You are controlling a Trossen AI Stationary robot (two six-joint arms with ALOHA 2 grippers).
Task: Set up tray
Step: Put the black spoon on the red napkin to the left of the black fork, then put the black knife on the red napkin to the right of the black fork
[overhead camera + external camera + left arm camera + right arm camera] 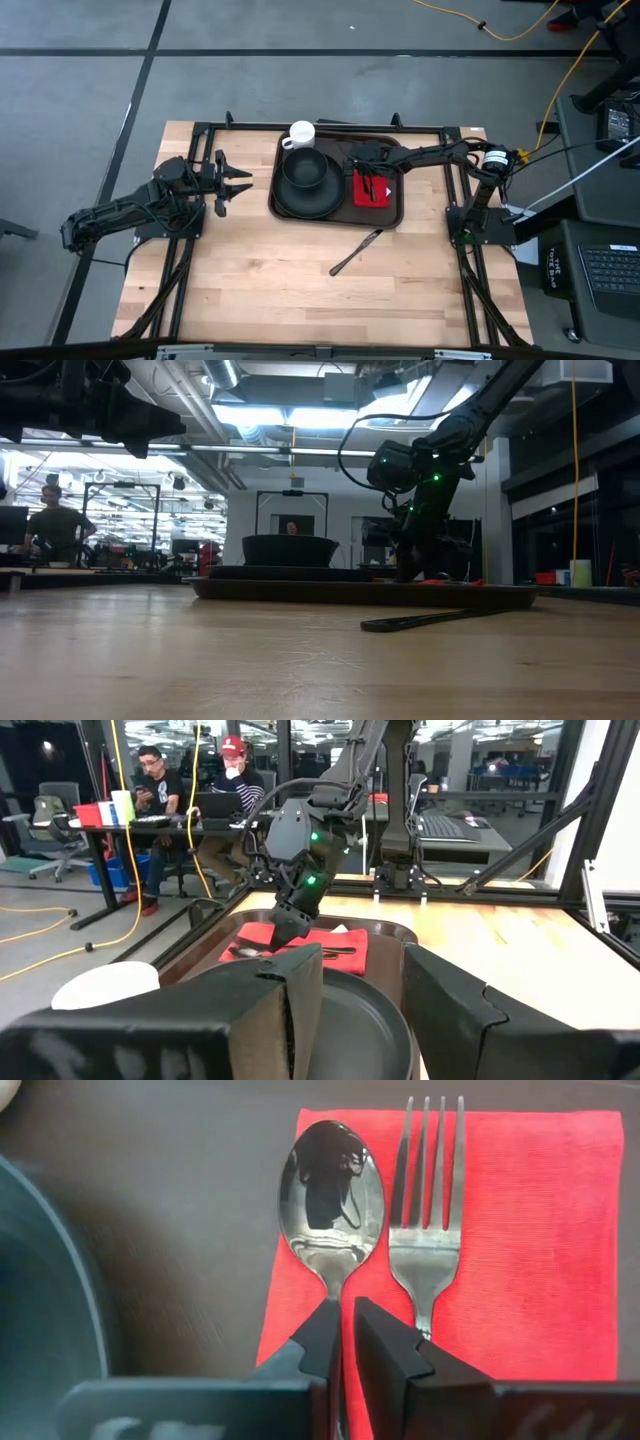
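Item one, the tray (340, 215): dark brown, rounded corners, lying upper centre of your overhead frame on the wooden table (300, 290). It carries a round black plate (305, 198) with a black bowl (303, 170) on it, and at its right end a red napkin (371, 188).

Item two, the right gripper (363, 165): reaching in from the right of the overhead frame, it sits directly over the napkin, inside the tray's right end. In its own wrist view the right gripper (345, 1330) has its fingers (385, 1342) nearly together, a thin slit between them, astride the handle of a spoon (330, 1195); you cannot tell from the frames whether they pinch the handle or merely flank it.

Item three, a fork (430, 1200): lying just beside the spoon on the napkin, tines pointing the same way as the spoon's bowl.

Item four, a white mug (301, 135): at the tray's upper left corner (whether on the rim or just off it is unclear).

Item five, a dark knife (356, 252): on bare table below the tray's lower right corner, apart from it.

Item six, the left gripper (243, 187): waiting at left centre of the overhead frame, fingers spread apart, empty, just left of the tray's edge.
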